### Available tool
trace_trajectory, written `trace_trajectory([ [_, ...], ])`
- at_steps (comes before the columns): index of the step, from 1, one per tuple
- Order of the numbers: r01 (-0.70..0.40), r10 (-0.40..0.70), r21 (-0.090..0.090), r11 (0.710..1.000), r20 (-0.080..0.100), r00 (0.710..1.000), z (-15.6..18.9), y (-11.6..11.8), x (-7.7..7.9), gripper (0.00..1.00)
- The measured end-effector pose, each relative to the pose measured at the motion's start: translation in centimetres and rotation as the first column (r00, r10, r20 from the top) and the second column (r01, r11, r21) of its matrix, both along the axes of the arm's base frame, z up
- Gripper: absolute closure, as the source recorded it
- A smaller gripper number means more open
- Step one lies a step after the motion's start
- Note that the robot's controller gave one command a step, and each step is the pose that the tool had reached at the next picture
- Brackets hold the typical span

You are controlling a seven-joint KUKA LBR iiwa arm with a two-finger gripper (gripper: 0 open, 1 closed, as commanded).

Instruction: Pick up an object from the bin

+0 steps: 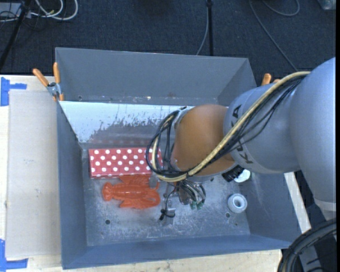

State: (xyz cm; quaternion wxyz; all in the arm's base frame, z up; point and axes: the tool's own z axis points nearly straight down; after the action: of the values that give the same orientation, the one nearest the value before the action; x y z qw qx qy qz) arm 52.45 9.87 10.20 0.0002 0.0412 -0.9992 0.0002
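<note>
One orange lobster toy (130,193) lies lower left of centre, just below one red white-dotted box (118,161). The gripper (168,212) stands just to its right; whether it is open I cannot tell. One white ring (236,202) lies at lower right. Open floor runs along the bin's (153,78) front wall.

One camera looks down obliquely into the bin (153,78)

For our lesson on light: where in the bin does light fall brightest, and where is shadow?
Camera view: brightest on the bin's far wall just above the red polka-dot box; that wall's upper part is shaded; the orange lobster toy is evenly lit.
</note>
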Motion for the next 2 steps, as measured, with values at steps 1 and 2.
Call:
trace_trajectory([
  [1, -0.086, 0.086, 0.002, 0.996, -0.004, 0.996, -2.6, -0.3, 1.3, 0.00],
  [2, -0.154, 0.154, 0.001, 0.988, 0.003, 0.988, -2.9, 1.6, 4.9, 1.00],
])
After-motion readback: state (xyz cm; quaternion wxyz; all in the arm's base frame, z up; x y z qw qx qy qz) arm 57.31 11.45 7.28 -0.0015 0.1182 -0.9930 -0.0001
